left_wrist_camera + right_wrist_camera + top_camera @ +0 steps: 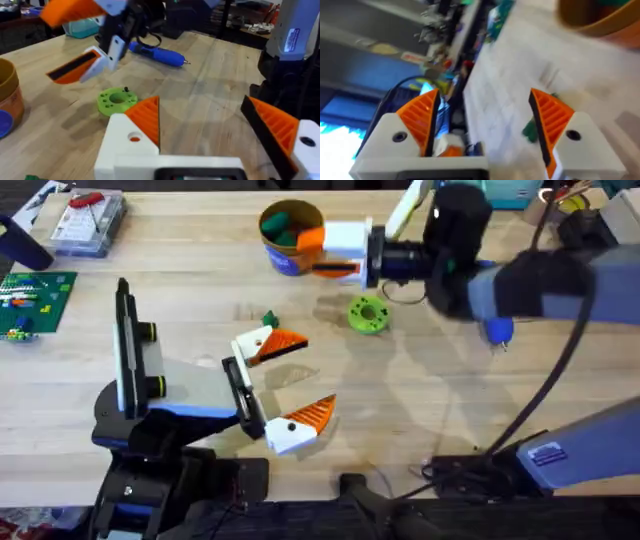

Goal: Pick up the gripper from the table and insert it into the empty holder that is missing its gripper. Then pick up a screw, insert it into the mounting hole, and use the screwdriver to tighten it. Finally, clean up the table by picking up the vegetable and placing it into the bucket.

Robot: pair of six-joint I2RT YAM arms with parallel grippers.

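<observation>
The orange ribbed gripper (268,345) (135,132) sits on the holder (240,390), the black bar at my left arm's tip; its mounting hole shows no screw head. The other finger (300,145) has a black screw head. My left gripper (312,375) (200,105) stands open with nothing between its fingers. Across the table, my right gripper (312,255) (485,97) is open and empty at the bucket (285,255) (600,20), which holds a green vegetable (278,225). The blue screwdriver (157,52) (498,330) lies on the table, partly under the right arm.
A green round disc (367,313) (116,100) with a small dark screw lies mid-table. A small green piece (268,320) lies near the left fingers. A clear box (85,220) and a green board (35,295) are at the far left.
</observation>
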